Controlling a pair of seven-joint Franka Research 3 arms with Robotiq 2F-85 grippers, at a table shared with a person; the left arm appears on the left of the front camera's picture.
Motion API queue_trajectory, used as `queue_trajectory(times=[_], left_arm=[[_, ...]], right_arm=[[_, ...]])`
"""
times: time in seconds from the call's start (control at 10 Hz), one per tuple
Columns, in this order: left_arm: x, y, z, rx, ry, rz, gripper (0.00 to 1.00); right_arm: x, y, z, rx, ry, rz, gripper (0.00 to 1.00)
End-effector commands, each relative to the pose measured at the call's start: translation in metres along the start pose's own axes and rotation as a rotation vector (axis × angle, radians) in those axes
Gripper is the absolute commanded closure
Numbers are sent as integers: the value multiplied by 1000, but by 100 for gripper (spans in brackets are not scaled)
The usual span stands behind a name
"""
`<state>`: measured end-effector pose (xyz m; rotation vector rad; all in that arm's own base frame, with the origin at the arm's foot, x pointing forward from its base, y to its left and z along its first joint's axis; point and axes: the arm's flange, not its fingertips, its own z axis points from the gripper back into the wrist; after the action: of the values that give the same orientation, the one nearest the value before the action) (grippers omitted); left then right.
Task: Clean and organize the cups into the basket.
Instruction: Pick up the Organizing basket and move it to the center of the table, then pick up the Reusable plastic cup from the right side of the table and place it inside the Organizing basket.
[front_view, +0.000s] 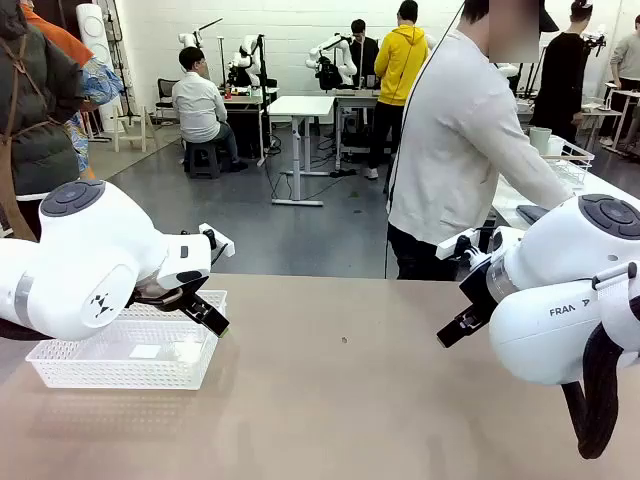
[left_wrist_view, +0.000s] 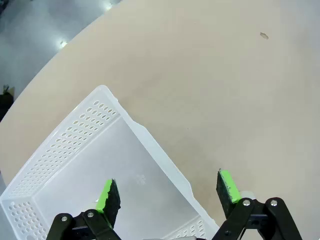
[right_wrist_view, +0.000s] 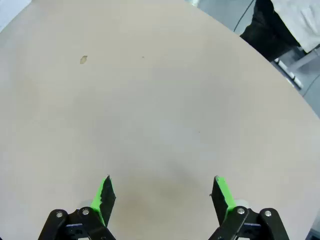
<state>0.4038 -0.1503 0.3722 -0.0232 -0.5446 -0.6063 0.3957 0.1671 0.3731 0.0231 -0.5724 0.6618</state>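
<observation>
As seen from its own wrist camera, the left end effector is spread wide with nothing between its green pads. It hangs above one long rim of the basket. One finger sits over the basket's inside and the other over the bare worktop just beyond that rim. From the front, this left end effector points down and inward over the basket's right rim.

The basket is white, shallow and rectangular, with fine lattice sides. It stands flat on the worktop at the left side, close to the far edge.

The right end effector is also fully parted and carries nothing. Its green pads hover over plain tan worktop. From the front, the right end effector hangs over the right side of the worktop, well apart from the basket.

A small dark speck lies near the middle of the worktop, between the two arms.

Beyond the far edge, a person in a light grey top stands turned toward a neighbouring table on the right. That table holds a white wire basket, and just beside it is what may be a pale cup, too small to tell for sure.
</observation>
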Motion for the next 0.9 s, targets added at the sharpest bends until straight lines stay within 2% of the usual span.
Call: queue_trajectory(times=[0.0,0.8], left_arm=[[0,0,0,0,0,0,0],[0,0,0,0,0,0,0]], right_arm=[[0,0,0,0,0,0,0],[0,0,0,0,0,0,0]])
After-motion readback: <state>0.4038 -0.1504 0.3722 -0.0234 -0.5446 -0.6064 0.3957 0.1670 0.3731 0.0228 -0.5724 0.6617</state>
